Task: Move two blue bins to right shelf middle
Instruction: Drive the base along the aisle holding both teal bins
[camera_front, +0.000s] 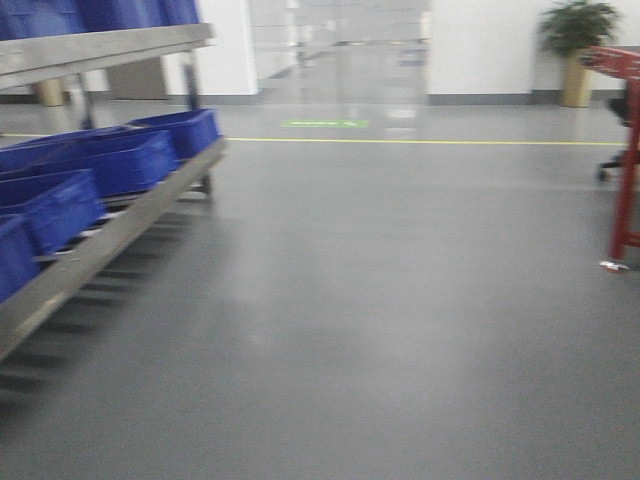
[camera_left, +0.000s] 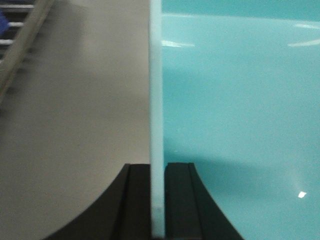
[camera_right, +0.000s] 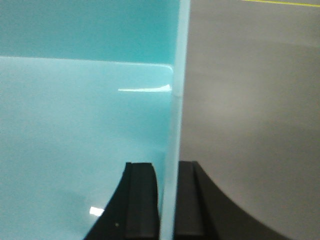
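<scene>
In both wrist views I hold one bin that looks light turquoise-blue. My left gripper (camera_left: 157, 167) is shut on its thin left wall (camera_left: 156, 90), with the bin's smooth inside (camera_left: 240, 125) to the right of the fingers. My right gripper (camera_right: 171, 167) is shut on the opposite wall (camera_right: 177, 90), with the inside (camera_right: 75, 130) to its left. Grey floor lies outside both walls. Neither the held bin nor the grippers show in the front view. Several dark blue bins (camera_front: 120, 160) sit on the metal rack (camera_front: 100, 250) at the left.
The rack's upper level (camera_front: 100, 45) also carries blue bins. A red frame (camera_front: 628, 180) stands at the right edge on a flat foot. Far back are a yellow floor line (camera_front: 420, 141), a green marking (camera_front: 323, 123) and a potted plant (camera_front: 577, 40). Grey floor fills the middle.
</scene>
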